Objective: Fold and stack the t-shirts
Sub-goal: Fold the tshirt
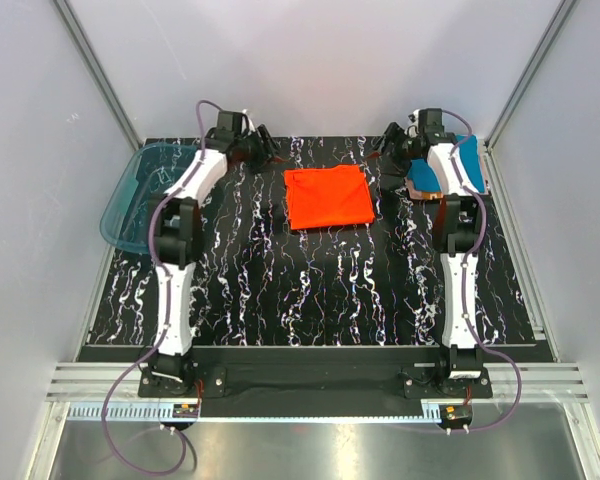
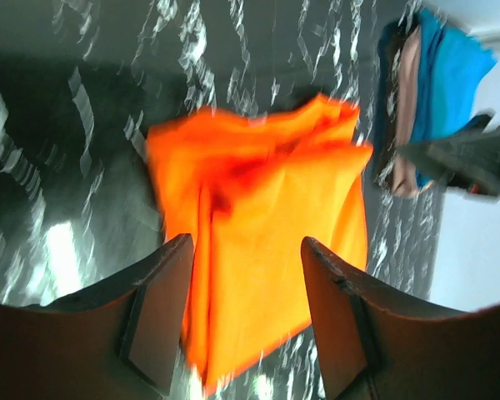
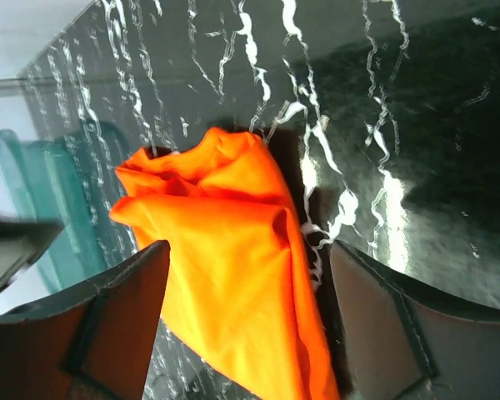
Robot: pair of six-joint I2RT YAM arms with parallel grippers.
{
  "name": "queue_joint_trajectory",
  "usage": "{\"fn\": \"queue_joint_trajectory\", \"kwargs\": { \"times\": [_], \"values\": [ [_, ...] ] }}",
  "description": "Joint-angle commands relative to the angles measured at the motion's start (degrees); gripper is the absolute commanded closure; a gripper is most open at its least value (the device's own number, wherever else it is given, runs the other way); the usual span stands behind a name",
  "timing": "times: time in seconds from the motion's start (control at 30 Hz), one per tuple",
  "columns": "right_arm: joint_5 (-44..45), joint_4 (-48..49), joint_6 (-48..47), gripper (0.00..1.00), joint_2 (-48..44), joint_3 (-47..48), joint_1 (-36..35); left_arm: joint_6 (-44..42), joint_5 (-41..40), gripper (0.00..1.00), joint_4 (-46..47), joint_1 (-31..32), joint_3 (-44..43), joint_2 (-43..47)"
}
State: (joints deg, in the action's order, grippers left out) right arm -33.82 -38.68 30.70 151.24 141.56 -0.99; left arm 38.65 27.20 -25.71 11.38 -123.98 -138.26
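Well, the orange shirt (image 1: 328,197) lies folded into a rough square on the table (image 1: 280,290), toward the far middle, between my arms. My left gripper (image 2: 246,242) and right gripper (image 3: 250,246) both hang spread wide with nothing in them, one near each far corner of it. It looks like thin, limp cloth, light and apt to sag or unfold, so I judge a pinch through all layers at a folded edge safest. The teal shirt (image 1: 467,165) lies folded at far right. I can read no label or writing.

No legible txt, labels, nos. — none in any view.
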Motion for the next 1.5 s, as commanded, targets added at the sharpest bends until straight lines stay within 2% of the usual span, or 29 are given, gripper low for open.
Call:
{"fn": "queue_joint_trajectory", "kwargs": {
  "times": [0.0,0.13,0.17,0.2,0.27,0.43,0.7,0.83,0.97,1.07,1.2,1.3,1.43,1.47],
  "values": [
    [2.70,-3.33,-4.32,0.15,-6.29,1.45,-1.20,-6.83,-4.61,0.41,3.48,0.66,9.87,16.59],
    [8.57,-6.93,-7.58,0.24,-12.01,-3.82,-4.79,-7.27,-5.75,0.42,6.81,1.89,26.57,27.93],
    [10.16,-7.55,-8.80,0.27,-13.06,-4.61,-5.85,-7.63,-5.76,0.43,6.91,2.16,29.04,30.74],
    [11.66,-8.16,-9.16,0.36,-13.77,-4.88,-6.91,-7.98,-5.84,0.43,6.38,2.51,30.89,31.98],
    [17.19,-10.71,-10.04,0.39,-14.13,-4.80,-10.41,-8.95,-5.41,0.46,4.28,3.12,36.16,34.18],
    [26.95,-11.86,-9.17,0.36,-13.17,-6.82,-15.96,-9.38,-4.35,0.47,1.11,3.39,47.67,44.20],
    [32.59,-13.88,-8.20,0.35,-5.09,-0.24,-20.71,-11.58,-3.82,0.47,-5.13,3.39,59.01,58.62],
    [36.45,-15.11,-8.20,0.35,-3.94,-2.15,-23.95,-11.67,-3.38,0.47,-6.80,3.48,62.54,63.63],
    [37.25,-16.87,-8.29,0.34,-5.69,-9.35,-26.24,-12.29,-3.38,0.47,-8.47,3.39,63.34,65.92],
    [36.03,-18.98,-7.06,0.33,-9.90,-18.48,-28.35,-12.81,-2.94,0.47,-9.18,3.39,63.25,66.36],
    [28.14,-16.62,-2.41,0.30,-22.26,-39.36,-30.73,-14.13,-1.46,0.47,-9.27,3.39,63.25,64.70],
    [23.73,-14.33,-1.26,0.29,-31.75,-51.24,-33.88,-14.83,2.04,0.46,-7.96,3.39,63.78,63.12],
    [17.05,-12.04,-0.03,0.24,-43.64,-60.16,-34.78,-17.02,6.02,0.42,-5.23,3.74,65.36,61.97],
    [17.04,-12.12,-0.29,0.20,-47.32,-60.87,-34.78,-17.64,6.02,0.42,-4.79,4.00,65.80,61.97]
  ]
}}
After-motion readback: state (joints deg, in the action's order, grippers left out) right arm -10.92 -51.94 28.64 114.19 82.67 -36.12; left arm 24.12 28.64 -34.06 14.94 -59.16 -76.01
